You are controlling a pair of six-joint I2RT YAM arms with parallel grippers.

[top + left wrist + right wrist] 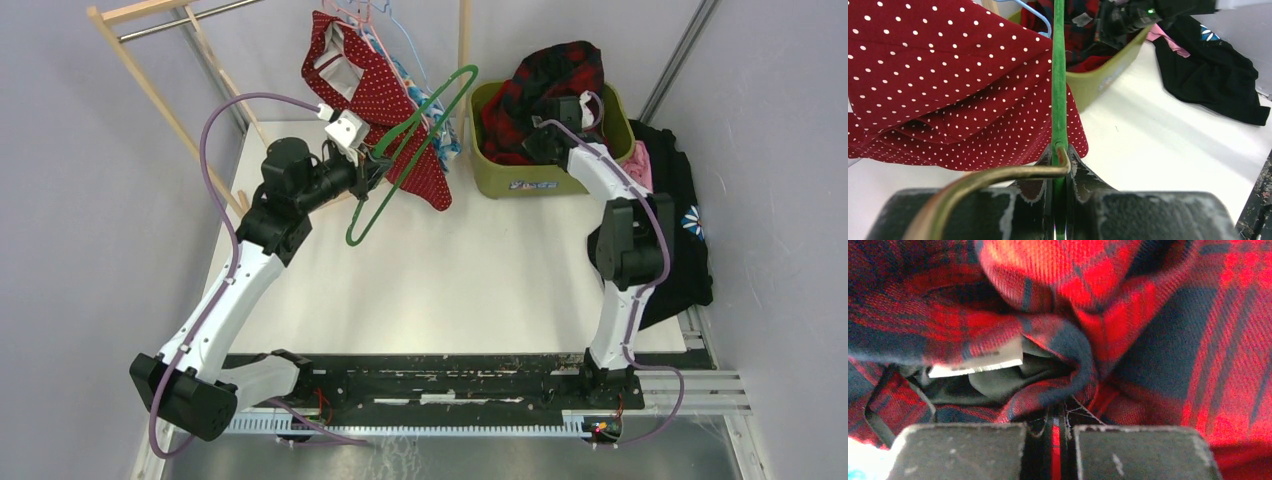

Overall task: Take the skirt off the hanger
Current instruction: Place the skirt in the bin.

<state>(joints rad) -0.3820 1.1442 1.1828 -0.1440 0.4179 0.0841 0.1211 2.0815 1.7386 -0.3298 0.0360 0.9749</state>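
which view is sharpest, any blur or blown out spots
Top external: even light, sharp throughout, only faint shadows on the white table. Left wrist: green hanger and dotted skirt crisp, bright streaks across the table. Right wrist: plaid garment fills the frame, slightly soft, with a blown-out white corner at lower left.
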